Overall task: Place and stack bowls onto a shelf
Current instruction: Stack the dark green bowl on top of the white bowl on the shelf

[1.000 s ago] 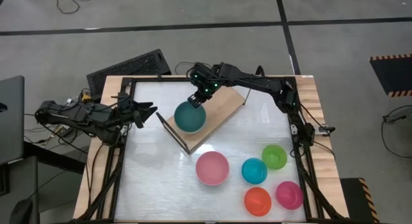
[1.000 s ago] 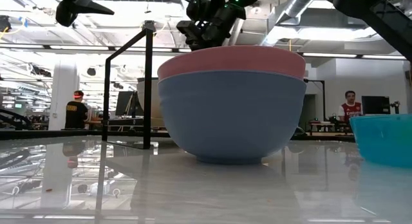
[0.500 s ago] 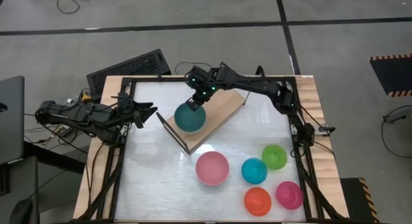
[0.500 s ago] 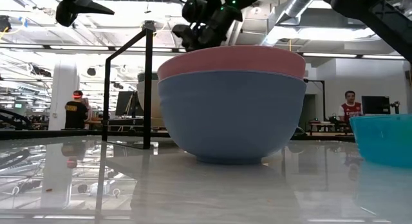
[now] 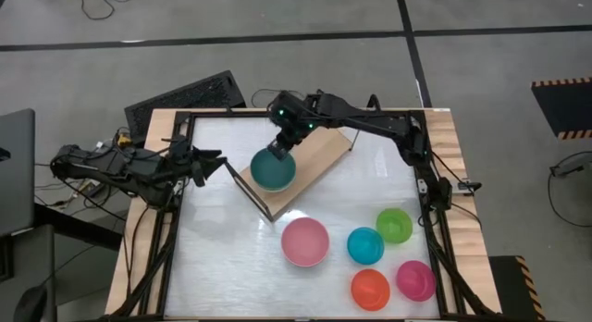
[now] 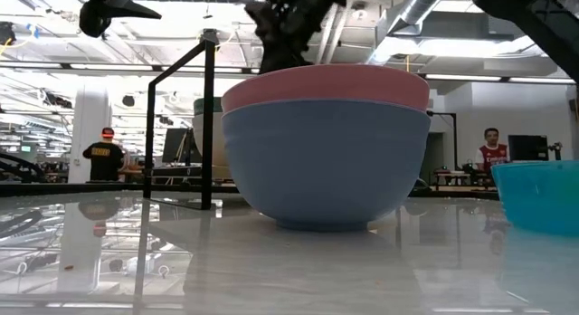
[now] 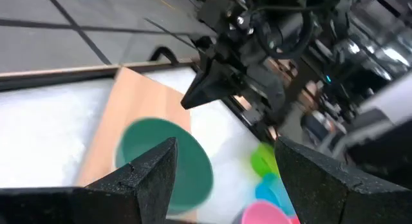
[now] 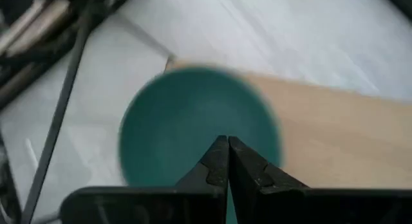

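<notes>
On the shelf [image 5: 314, 165], right gripper's [image 5: 281, 144] closed jaws overhang teal bowl [image 5: 273, 170].

A white table [image 5: 222, 239] carries a wooden shelf [image 5: 319, 160] and loose bowls [image 5: 305, 241].

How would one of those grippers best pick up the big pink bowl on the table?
Probably by its rim: the pink bowl sits upright and open, too wide to span. Come from above, one finger inside and one outside the wall, on the side facing the shelf, away from the small bowls.
</notes>
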